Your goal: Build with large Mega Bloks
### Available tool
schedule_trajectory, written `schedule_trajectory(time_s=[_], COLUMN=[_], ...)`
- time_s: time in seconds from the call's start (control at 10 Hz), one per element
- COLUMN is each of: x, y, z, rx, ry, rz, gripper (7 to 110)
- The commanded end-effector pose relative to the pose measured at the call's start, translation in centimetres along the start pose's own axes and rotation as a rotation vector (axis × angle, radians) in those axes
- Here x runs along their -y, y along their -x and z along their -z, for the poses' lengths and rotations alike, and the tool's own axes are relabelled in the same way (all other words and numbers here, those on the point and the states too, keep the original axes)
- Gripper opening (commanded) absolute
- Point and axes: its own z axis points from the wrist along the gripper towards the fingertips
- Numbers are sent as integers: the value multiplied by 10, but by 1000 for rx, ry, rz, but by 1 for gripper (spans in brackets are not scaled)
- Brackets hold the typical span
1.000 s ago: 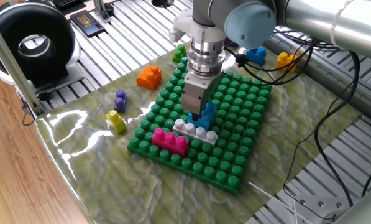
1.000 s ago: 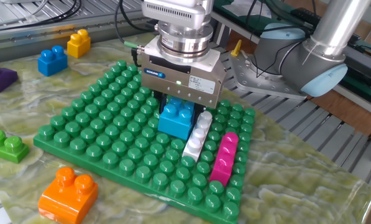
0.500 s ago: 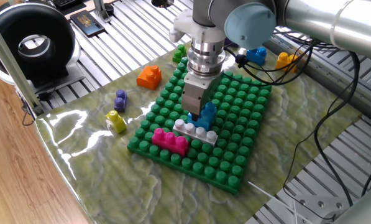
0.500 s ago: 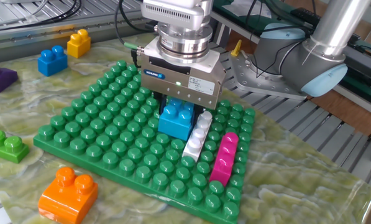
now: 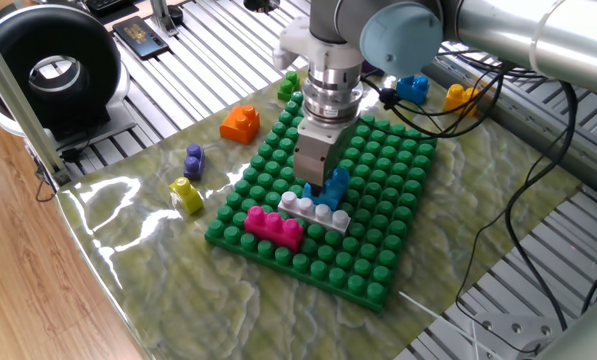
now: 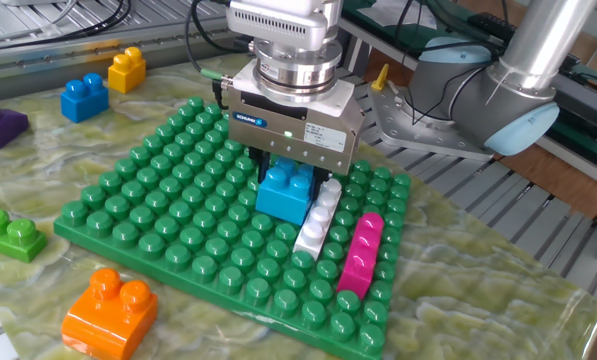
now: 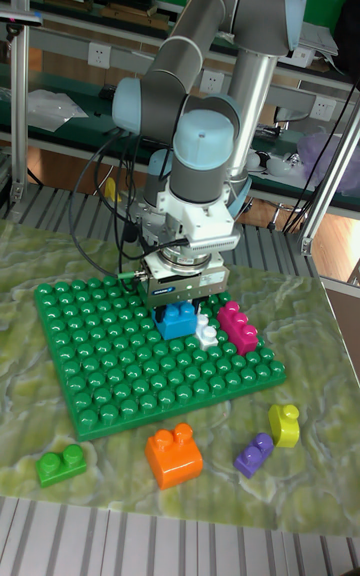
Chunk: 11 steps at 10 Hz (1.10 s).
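On the green baseplate (image 5: 378, 200) (image 6: 158, 220) (image 7: 100, 356) three large Mega Bloks stand side by side: a light blue brick (image 5: 330, 187) (image 6: 286, 190) (image 7: 178, 320), a long white-grey brick (image 5: 315, 211) (image 6: 317, 218) (image 7: 207, 329) and a magenta brick (image 5: 273, 226) (image 6: 361, 252) (image 7: 238, 324). My gripper (image 5: 318, 185) (image 6: 290, 180) (image 7: 182, 314) points straight down over the light blue brick, its dark fingers shut against the brick's sides. The brick's underside is hidden, so I cannot tell whether it is pressed onto the studs.
Loose bricks lie on the mat around the plate: orange (image 6: 110, 310) (image 7: 174, 454), green (image 6: 10, 235) (image 7: 60, 463), purple (image 5: 194, 158) (image 7: 254, 453), yellow (image 5: 187, 194) (image 7: 284, 424), plus a blue one (image 6: 83, 97) and another yellow one (image 6: 126, 68) behind the plate. Cables hang beside the arm.
The gripper and the light blue brick have hardly moved. Everything else stays where it was.
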Motion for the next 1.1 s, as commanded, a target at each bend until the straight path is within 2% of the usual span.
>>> schedule_trajectory(time_s=[0.0, 0.5, 0.6, 1.0], x=[1, -1, -2, -3], y=[2, 9, 9, 7], z=[-1, -3, -3, -3], rx=[7, 29, 27, 20], ry=[7, 12, 13, 21], rz=[9, 29, 31, 56], gripper=[7, 7, 22, 22])
